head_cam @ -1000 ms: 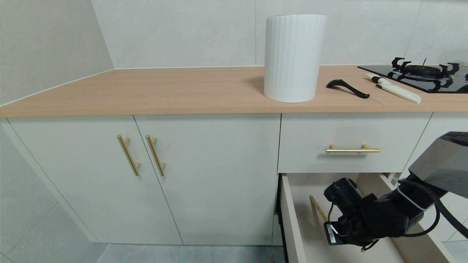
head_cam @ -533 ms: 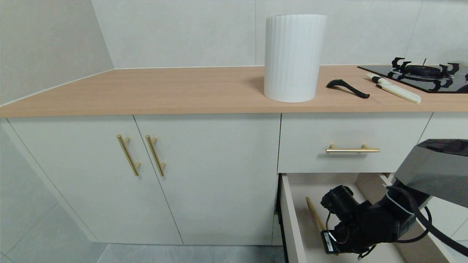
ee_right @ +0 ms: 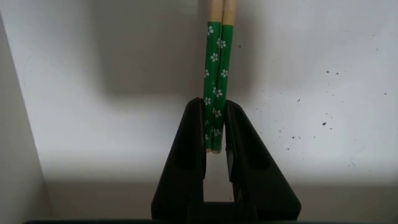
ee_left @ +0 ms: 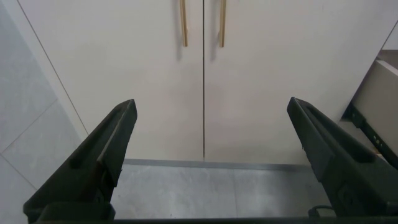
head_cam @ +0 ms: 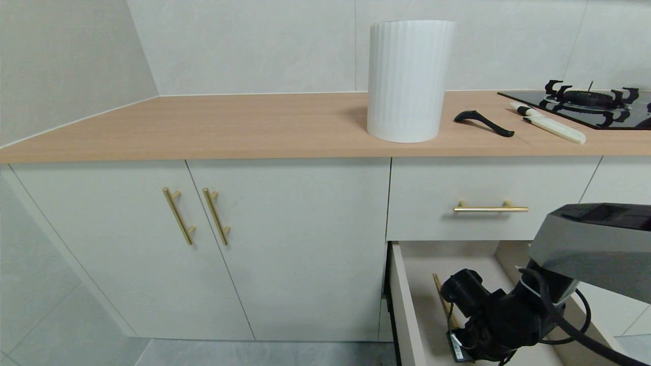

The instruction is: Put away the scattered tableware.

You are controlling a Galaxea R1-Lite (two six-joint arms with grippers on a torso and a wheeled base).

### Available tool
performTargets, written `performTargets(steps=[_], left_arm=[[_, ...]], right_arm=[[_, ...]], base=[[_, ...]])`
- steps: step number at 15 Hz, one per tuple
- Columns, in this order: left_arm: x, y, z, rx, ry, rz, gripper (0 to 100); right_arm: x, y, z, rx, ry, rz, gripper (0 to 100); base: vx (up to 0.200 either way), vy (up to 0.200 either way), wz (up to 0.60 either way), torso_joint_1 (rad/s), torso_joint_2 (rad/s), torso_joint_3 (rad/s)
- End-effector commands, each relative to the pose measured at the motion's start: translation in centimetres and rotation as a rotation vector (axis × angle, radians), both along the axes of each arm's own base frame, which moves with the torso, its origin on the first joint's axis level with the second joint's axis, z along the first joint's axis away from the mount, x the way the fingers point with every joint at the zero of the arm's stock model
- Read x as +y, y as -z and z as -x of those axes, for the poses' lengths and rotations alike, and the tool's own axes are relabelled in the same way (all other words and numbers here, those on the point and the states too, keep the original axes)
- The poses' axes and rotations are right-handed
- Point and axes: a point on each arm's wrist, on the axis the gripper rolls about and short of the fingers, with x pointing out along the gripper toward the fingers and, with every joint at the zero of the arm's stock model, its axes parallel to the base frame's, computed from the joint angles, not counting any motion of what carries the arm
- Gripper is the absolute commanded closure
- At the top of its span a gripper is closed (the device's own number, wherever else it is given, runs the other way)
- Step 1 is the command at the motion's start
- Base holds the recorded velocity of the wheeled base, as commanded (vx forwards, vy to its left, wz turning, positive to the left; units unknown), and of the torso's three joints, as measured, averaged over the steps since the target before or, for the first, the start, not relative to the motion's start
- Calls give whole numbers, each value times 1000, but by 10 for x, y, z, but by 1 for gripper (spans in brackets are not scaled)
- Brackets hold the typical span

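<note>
A pair of chopsticks [ee_right: 217,68] with green flowered ends and bare wooden shafts is held at a slant inside the open lower drawer [head_cam: 407,310]. My right gripper [ee_right: 215,112] is shut on their green ends, low inside the drawer. In the head view the chopsticks [head_cam: 440,295] show as a thin wooden strip beside the right wrist. On the counter lie a black-handled utensil [head_cam: 483,122] and a white knife [head_cam: 553,129]. My left gripper [ee_left: 211,115] hangs open and holds nothing, facing the cabinet doors near the floor.
A tall white ribbed container [head_cam: 407,81] stands on the wooden countertop [head_cam: 229,127]. A gas stove [head_cam: 585,101] is at the far right. The upper drawer with a gold handle [head_cam: 491,208] is closed. Two closed cabinet doors [head_cam: 203,244] lie to the left.
My right arm has moved left and lower into the drawer, carrying the chopsticks down toward the drawer floor. Nothing on the counter has moved.
</note>
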Motion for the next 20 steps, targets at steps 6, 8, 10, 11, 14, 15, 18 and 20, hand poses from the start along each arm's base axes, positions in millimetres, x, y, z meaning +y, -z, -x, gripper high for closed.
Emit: performTargets(steps=[6,8,10,11,14,15,18,20], left_arm=[[0,0,0,0,-1,0,0],[0,0,0,1,-1,0,0],[0,0,0,1,-1,0,0],[0,0,0,1,-1,0,0],[0,0,0,1,-1,0,0],[0,0,0,1,-1,0,0],[0,0,0,1,-1,0,0],[0,0,0,1,-1,0,0]], right_arm=[[1,2,0,-6,-1,-4,100],[1,2,0,-5,-1,-3,0],[1,2,0,-6,-1,-5,0],[1,2,0,-5,-1,-6,0],[1,1,0,-5,-2,-10,0],[1,0,0,-7,-1,-13,0],[0,-9,-2,-36,5,-25,0],[-8,-57,0,-154,26,-91,0]], base=[[0,0,0,0,0,0],[0,0,0,0,0,0],[0,0,0,0,0,0],[0,0,0,0,0,0],[0,0,0,0,0,0],[0,0,0,0,0,0],[0,0,0,0,0,0],[0,0,0,0,0,0]])
